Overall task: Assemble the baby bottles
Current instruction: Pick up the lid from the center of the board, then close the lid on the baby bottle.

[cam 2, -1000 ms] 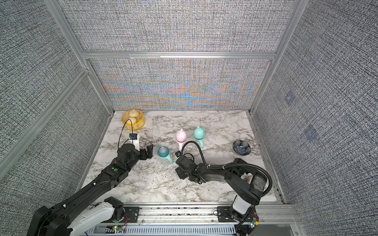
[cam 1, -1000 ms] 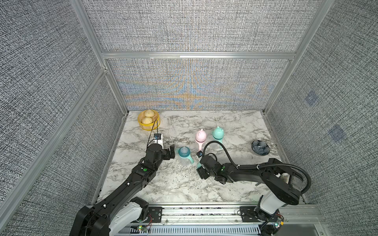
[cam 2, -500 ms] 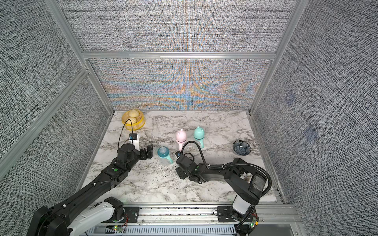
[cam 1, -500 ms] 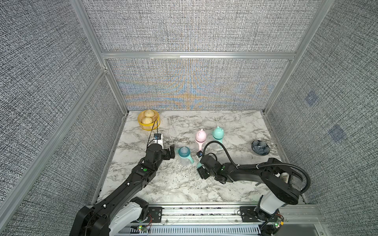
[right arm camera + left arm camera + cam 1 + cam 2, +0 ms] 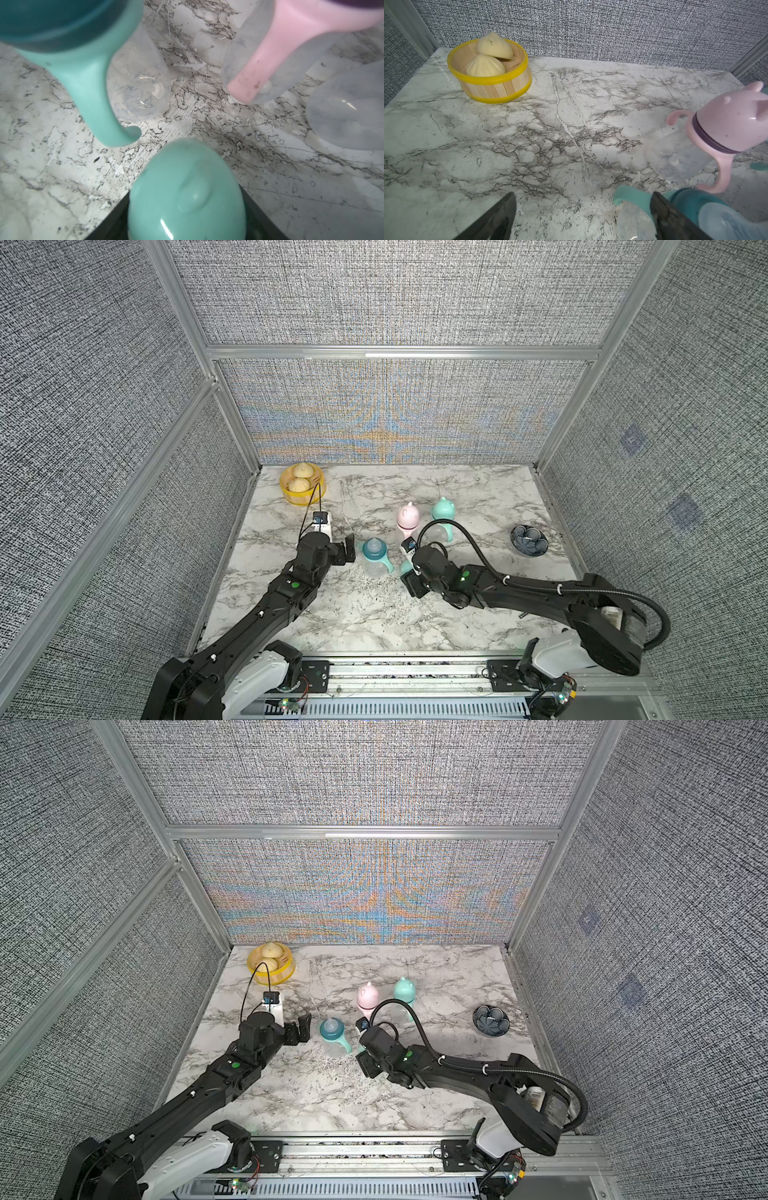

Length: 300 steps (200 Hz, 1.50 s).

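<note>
Over the last second almost nothing had moved on the counter (image 5: 374,614). The left arm (image 5: 291,593) kept its place and the right arm (image 5: 519,597) rose a little, each reaching in low from its own side. The three bottles also stood as before.

The pink bottle (image 5: 407,519) and the mint bottle (image 5: 444,512) were at the back, near each other, both with caps on. The third bottle (image 5: 375,570) stood upright between the two arms. It had its teal collar (image 5: 689,202) on, but the nipple (image 5: 726,218) was bare. The left jaws stood fully open just beside it and held nothing.

The only change was at the right jaws: they had drawn slightly narrower around the loose mint cap (image 5: 187,195) and risen. In the right wrist view the dark fingers (image 5: 114,226) lay against both sides of the cap, so they seemed to grip it. Whether the cap was already off the counter could not be told. In both top views only a bit of mint showed at the end of that arm, just beside the third bottle.

This closing probably meant that the pick of the last cap was nearly done. What remained was likely to bring the cap up over the nipple and press it on. The left jaws were well placed to steady the bottle, which looked light and easy to tip.
</note>
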### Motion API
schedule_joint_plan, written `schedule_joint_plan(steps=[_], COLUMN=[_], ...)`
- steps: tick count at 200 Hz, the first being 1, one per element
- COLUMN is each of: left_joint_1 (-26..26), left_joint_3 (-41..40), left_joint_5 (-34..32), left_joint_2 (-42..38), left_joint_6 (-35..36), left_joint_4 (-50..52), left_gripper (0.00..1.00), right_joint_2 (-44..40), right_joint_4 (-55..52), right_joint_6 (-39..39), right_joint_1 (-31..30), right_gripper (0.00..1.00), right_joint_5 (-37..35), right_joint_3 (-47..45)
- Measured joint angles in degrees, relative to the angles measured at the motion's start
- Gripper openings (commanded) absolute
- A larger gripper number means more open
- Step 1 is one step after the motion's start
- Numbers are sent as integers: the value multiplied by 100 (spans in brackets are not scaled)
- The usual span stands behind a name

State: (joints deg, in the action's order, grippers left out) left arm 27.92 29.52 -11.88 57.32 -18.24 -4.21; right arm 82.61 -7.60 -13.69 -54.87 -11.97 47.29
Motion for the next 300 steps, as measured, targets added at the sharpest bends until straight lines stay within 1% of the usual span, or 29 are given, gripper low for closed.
schedule_joint_plan(steps=[43, 89, 149, 218, 300], left_joint_1=[0, -4, -11, -70, -149], left_joint_3=[2, 2, 35, 101, 101], left_joint_5=[-11, -52, -208, -365, -402], left_joint_2=[28, 15, -17, -42, -85], left_joint_6=[-4, -22, -26, -70, -85], left_joint_4=[2, 4, 179, 361, 433], left_gripper=[100, 100, 100, 100, 100], right_joint_2=[-299, -214, 354, 1064, 1825], right_joint_4=[-647, -1047, -1318, -1659, -2009], right_joint_6=[87, 363, 822, 1285, 1705], right_joint_1=[2, 0, 2, 7, 81], right_gripper=[67, 67, 67, 67, 67], right_joint_5=[26, 192, 658, 1078, 1080], right_joint_3=[573, 1469, 2472, 3346, 3989])
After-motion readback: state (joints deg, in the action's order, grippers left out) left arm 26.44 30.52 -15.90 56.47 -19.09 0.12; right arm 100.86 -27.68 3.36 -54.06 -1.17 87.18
